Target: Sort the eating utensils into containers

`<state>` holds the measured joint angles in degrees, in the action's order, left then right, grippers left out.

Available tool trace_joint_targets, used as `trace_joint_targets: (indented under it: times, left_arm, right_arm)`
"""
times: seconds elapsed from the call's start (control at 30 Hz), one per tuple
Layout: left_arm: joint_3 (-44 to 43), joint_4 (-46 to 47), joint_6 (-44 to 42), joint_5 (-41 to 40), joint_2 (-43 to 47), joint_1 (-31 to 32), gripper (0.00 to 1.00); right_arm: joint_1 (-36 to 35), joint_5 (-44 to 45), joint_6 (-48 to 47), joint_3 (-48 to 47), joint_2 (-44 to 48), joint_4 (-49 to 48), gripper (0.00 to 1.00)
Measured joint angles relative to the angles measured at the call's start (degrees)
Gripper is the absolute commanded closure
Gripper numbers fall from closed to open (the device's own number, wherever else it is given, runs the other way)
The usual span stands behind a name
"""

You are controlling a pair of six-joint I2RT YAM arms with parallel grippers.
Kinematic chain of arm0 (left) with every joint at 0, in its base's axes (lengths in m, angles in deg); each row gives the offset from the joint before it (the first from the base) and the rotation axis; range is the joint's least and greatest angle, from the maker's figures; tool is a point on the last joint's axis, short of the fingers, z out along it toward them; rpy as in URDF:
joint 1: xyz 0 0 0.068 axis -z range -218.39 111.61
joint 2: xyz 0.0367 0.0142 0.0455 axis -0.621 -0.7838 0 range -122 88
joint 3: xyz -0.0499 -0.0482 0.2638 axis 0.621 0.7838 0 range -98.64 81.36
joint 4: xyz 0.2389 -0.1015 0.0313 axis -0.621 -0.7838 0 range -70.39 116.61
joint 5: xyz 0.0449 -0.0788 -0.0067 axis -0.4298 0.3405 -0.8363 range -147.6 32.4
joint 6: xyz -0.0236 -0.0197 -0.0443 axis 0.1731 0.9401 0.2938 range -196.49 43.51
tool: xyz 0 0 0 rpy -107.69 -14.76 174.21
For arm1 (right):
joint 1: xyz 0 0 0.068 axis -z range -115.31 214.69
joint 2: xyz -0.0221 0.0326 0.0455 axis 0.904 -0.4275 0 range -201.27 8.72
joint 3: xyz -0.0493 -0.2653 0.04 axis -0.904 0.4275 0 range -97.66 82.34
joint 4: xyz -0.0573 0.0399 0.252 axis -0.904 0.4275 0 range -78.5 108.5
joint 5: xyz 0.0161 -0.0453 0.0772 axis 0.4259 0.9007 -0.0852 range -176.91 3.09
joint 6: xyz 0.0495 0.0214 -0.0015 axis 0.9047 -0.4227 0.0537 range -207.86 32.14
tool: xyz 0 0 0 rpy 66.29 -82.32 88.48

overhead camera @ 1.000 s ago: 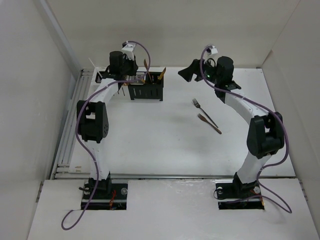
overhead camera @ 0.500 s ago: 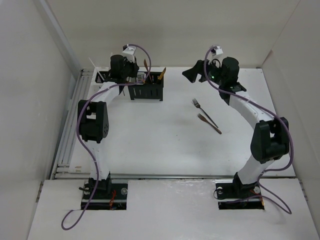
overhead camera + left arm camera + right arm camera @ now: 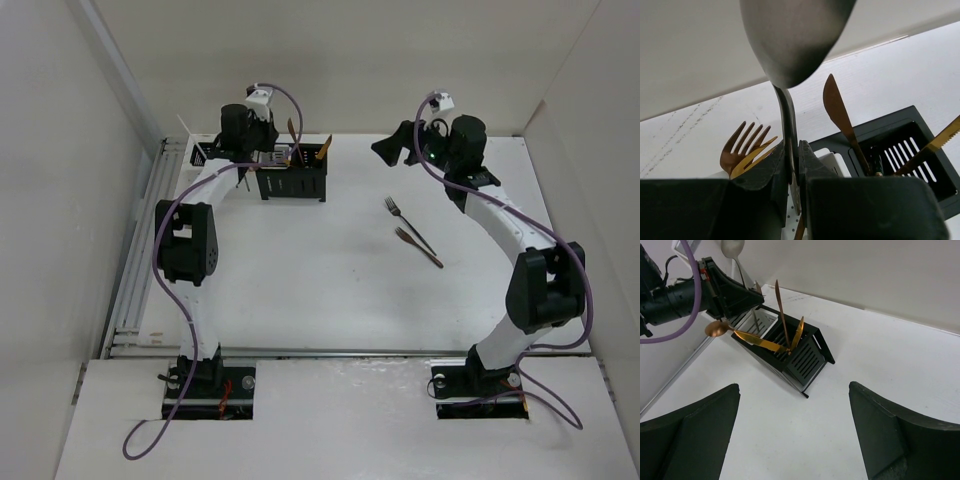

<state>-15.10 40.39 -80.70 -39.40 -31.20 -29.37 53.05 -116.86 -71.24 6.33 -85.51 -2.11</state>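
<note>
A: Where is the left gripper [image 3: 794, 165]?
B: Far left, pinched tight on the handle of a silver spoon [image 3: 790, 40], bowl up, over the white caddy [image 3: 761, 315]; a copper knife [image 3: 837, 112] and a gold knife [image 3: 935, 145] stand in the black caddy [image 3: 807, 362] beside it.
A: The right gripper [image 3: 795, 435]?
B: Far middle, fingers wide apart, holding nothing; a silver fork [image 3: 400, 216] and a copper utensil [image 3: 418, 247] lie on the table [image 3: 330, 280], right of centre.

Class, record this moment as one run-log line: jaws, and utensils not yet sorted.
left jaws shut on silver spoon over white caddy | right jaws open, empty | unsorted: silver fork, copper fork on table
</note>
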Motion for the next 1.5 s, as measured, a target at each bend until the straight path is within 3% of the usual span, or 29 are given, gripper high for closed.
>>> trace_joint_targets:
  times: [0.4, 0.9, 1.0, 1.03, 1.2, 1.5]
  left_arm:
    - [-4.8, -7.0, -0.5, 0.9, 0.0, 1.1, 1.0]
    - [-1.2, -1.8, -5.2, 0.2, -2.0, 1.1, 1.0]
    - [-0.1, -1.2, -5.2, 0.3, -2.1, 1.1, 0.87]
    - [0.2, -1.1, -5.2, 0.2, -2.1, 1.1, 0.78]
    - [0.4, -0.7, -5.2, 0.5, -2.1, 1.1, 0.58]
    - [-0.2, -2.6, -3.7, -3.0, -2.1, 1.0, 0.57]
  right_arm:
    - [0.0, 0.2, -1.0, 0.1, 0.2, 0.3, 0.06]
    - [1.5, 0.1, -2.5, 0.1, 3.0, 2.6, 0.06]
    - [1.6, 0.1, -3.0, 0.1, 3.3, 3.3, 0.06]
    - [1.6, 0.1, -3.0, 0.1, 3.3, 3.5, 0.06]
    - [1.6, 1.6, -4.5, 0.1, 4.0, 6.4, 0.0]
    - [2.2, 14.8, -13.5, 0.1, 5.0, 23.1, 0.0]
